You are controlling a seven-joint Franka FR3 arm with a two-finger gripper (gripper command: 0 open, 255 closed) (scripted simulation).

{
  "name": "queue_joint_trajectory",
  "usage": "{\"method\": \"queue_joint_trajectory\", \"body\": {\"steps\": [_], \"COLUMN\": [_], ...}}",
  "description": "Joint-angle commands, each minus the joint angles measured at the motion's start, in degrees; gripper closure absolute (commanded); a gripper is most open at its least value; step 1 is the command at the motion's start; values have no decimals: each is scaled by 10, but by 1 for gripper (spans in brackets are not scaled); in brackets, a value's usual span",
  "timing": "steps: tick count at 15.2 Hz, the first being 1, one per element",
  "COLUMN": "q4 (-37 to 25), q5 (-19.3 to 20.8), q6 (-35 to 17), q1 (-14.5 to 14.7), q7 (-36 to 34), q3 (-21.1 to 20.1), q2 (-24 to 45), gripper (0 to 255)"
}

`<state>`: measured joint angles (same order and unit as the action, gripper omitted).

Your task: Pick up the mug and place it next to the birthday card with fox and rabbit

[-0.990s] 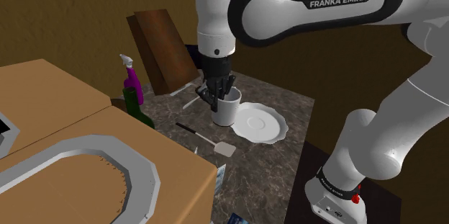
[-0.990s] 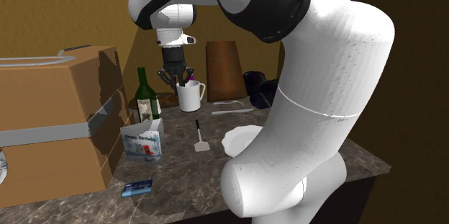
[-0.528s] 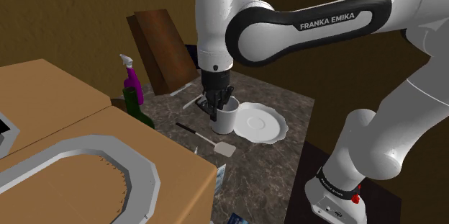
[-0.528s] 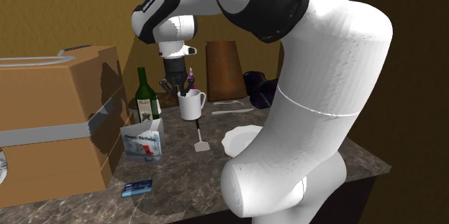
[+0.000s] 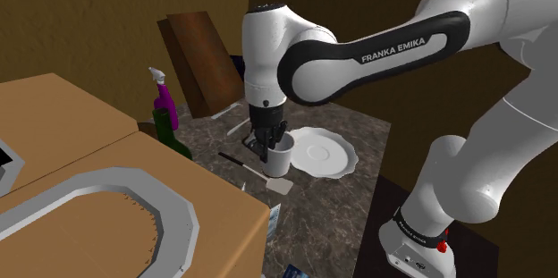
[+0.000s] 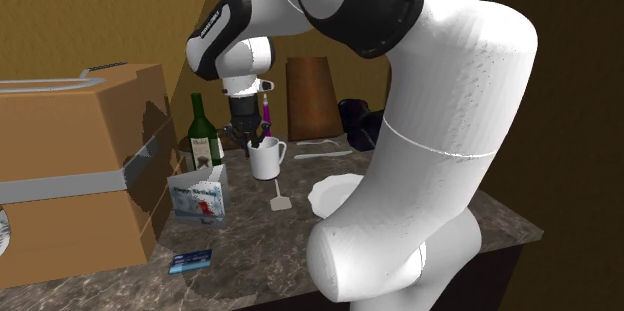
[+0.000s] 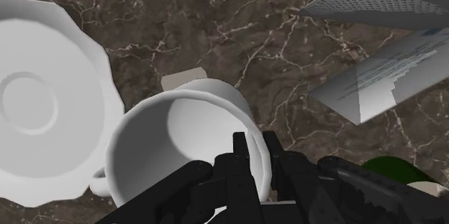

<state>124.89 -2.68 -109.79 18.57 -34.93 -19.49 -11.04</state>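
White mug [image 7: 180,140] clasped in gripper [image 7: 257,152]

Mug [image 5: 279,158] between plate [image 5: 324,154] and card [image 6: 198,199] on counter [image 6: 250,244]; bottle [image 6: 205,137] behind card.

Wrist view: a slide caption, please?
Gripper clasps the mug by its rim, plate on one side, card on the other, over dark marble.

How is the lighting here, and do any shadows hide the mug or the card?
Shoulder view: dim overall, yet the mug shows bright white at the hand. Second exterior view: a dark shadow crosses the side of the box; the card beside it is lit. Wrist view: the mug's inside is half shaded, its rim clear.
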Motion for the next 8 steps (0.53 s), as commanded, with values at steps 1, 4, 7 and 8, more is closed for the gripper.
{"method": "queue_joint_trajectory", "body": {"steps": [1,4,7,8], "q4": [14,30,45,50], "q5": [1,3,5,6], "q6": [-18,-41,-65,-73], "q1": [0,0,0,0], "q7": [-1,-3,-5,-6], "q3": [-1,-2,-4,-4], "q2": [4,12,21,24], "gripper": [255,255,255,255]}}
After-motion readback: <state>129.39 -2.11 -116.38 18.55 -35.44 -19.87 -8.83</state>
